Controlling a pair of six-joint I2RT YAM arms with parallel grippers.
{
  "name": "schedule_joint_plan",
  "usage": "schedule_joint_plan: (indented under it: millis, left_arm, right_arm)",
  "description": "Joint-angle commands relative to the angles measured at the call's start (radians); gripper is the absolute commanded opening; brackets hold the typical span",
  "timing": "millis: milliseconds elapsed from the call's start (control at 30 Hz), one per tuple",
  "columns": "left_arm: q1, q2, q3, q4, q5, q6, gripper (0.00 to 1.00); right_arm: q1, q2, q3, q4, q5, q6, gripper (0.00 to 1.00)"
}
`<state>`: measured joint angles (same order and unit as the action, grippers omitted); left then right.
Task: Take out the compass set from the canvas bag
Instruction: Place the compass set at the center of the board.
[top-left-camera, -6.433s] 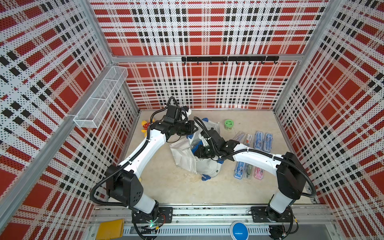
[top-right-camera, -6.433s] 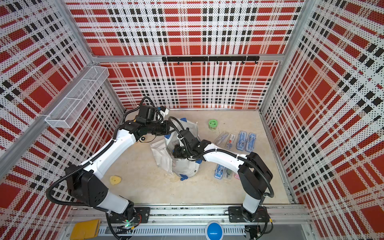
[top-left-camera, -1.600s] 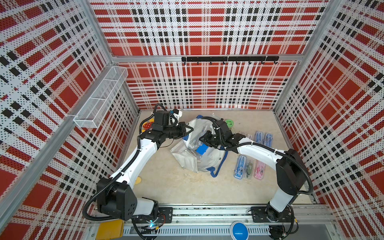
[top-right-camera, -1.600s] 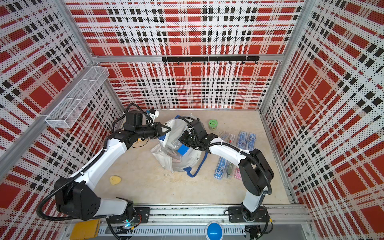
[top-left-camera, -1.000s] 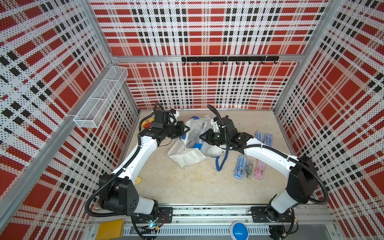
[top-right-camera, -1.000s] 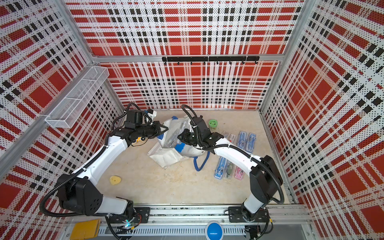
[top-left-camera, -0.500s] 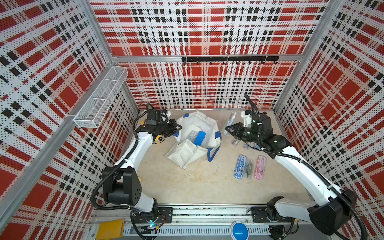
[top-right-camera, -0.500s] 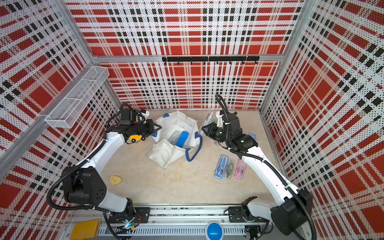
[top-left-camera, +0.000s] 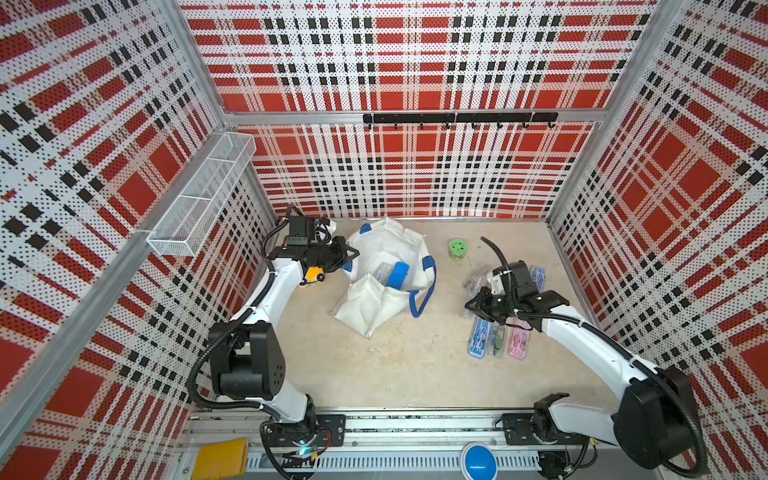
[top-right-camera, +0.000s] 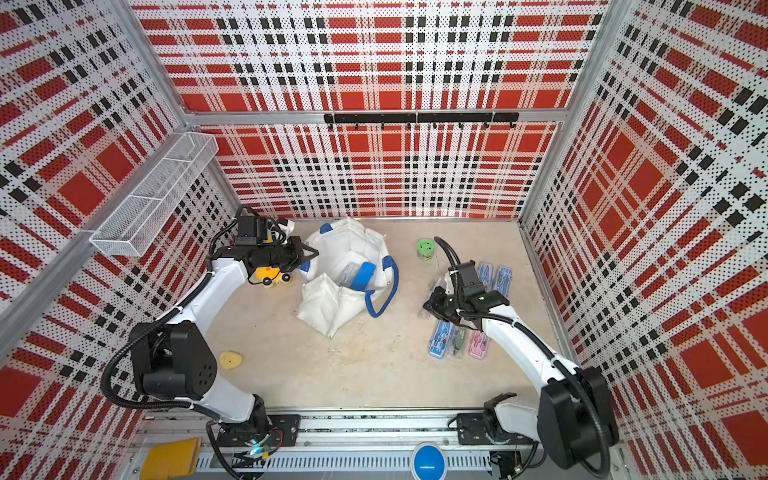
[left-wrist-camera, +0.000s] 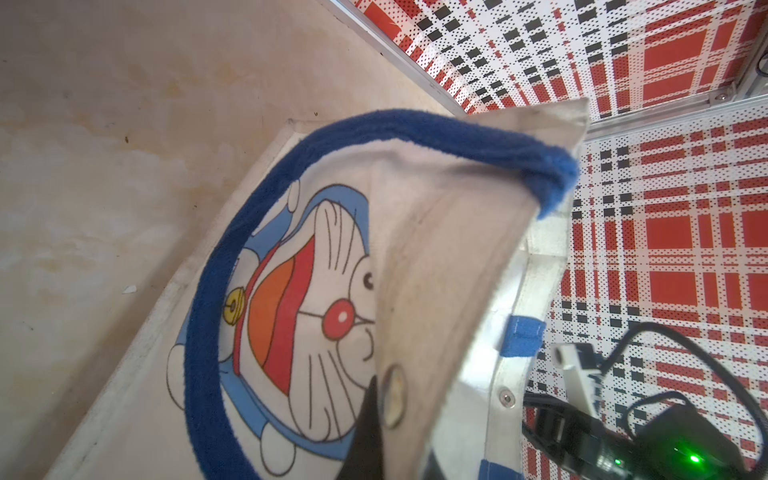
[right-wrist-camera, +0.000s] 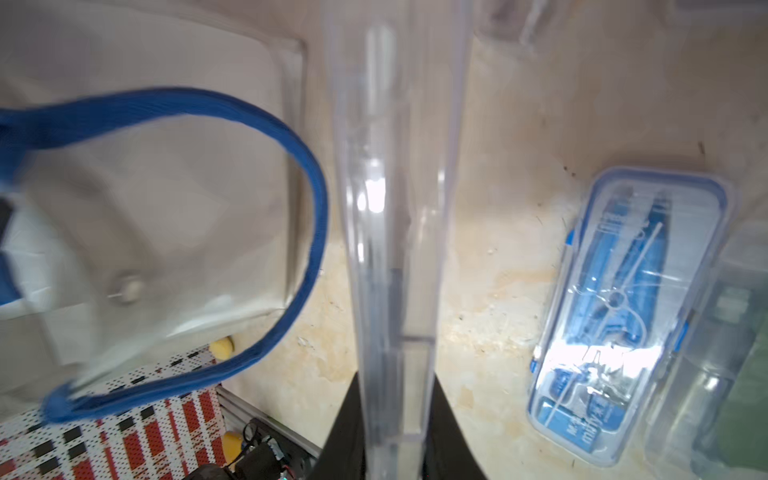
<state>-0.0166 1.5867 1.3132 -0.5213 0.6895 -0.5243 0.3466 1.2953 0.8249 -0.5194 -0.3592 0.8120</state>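
**Top views.** The canvas bag (top-left-camera: 376, 245) lies slumped and open-mouthed on the table (top-left-camera: 374, 374), toward 12 o'clock of the floor. Its blue strap (top-left-camera: 419, 299) trails at its 4 o'clock. The left gripper (top-left-camera: 353, 252) meets the bag's rim at 9 o'clock, above a yellow toy (top-left-camera: 313, 274). The right gripper (top-left-camera: 469, 305) stands well apart from the bag, at its 3 o'clock. It sits over the end of a row that includes a blue case (top-left-camera: 480, 338) and a pink case (top-left-camera: 517, 343). A green roll (top-left-camera: 457, 249) sits at the bag's 2 o'clock. What the right gripper grips cannot be told from above, and no writing is legible in both top views.

**Left wrist.** The jaws are clenched on a fold of the bag's rim, just beside a metal snap (left-wrist-camera: 392, 395). The strap loops round the cat print (left-wrist-camera: 307, 316), which has a blue head, a red nose and a yellow bell. It bears no lettering.

**Right wrist.** The fingers (right-wrist-camera: 449, 436) are clamped on either side of the compass set (right-wrist-camera: 395, 208), a clear plastic case seen edge-on. It is held outside the bag, above the table. The blue case lies flat nearby with a blue compass visible through its lid. The white lettering on its label is too blurred to read.
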Motion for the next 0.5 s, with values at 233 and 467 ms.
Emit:
schedule_joint_plan:
  millis: [233,467]
  left_arm:
    - [-0.008,0.006,0.021,-0.003,0.030,0.023,0.00]
    - [-0.019,0.000,0.024,0.001,0.033,0.018,0.00]
  right_arm:
    - [0.051,0.217,-0.005,0.159,-0.025,0.062,0.09]
    - [0.073,0.242,-0.038,0.190,-0.030,0.117,0.12]
